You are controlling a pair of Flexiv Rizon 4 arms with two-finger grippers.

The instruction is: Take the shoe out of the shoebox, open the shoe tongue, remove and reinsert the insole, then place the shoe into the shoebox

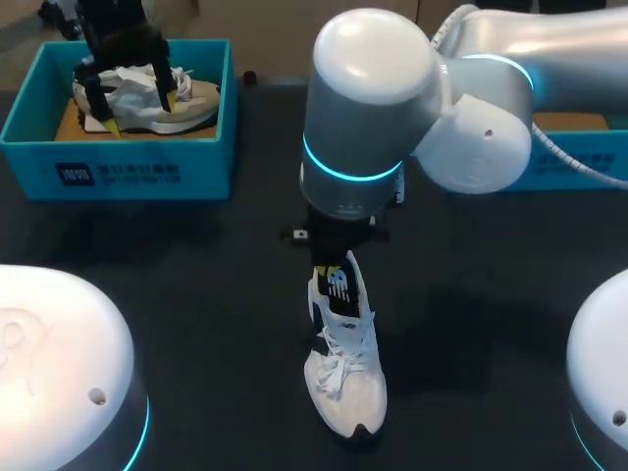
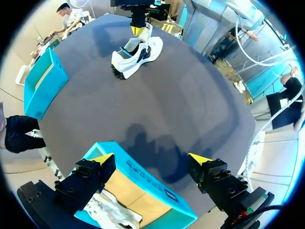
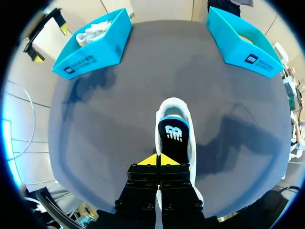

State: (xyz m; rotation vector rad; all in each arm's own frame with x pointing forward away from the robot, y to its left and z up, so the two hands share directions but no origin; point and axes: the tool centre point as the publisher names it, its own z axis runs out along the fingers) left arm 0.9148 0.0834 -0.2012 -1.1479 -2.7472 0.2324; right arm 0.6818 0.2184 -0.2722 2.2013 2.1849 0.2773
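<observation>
Two risks w/ white shoe (image 1: 345,383) held up mid-table (image 1: 196,294), R gripper (image 3: 157,160) tips pressed together at its black-lined mouth (image 3: 172,136), L gripper (image 2: 151,159) spread wide over shoebox (image 2: 143,174): may drag or tip whole shoe vs. just lifting tongue, or snag laces (image 1: 339,363).

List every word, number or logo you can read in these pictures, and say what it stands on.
Left shoebox front: dark label, print too small to read.
Right shoebox side: dark mark, unreadable.
Shoe: white emblem on black, no legible words.
</observation>
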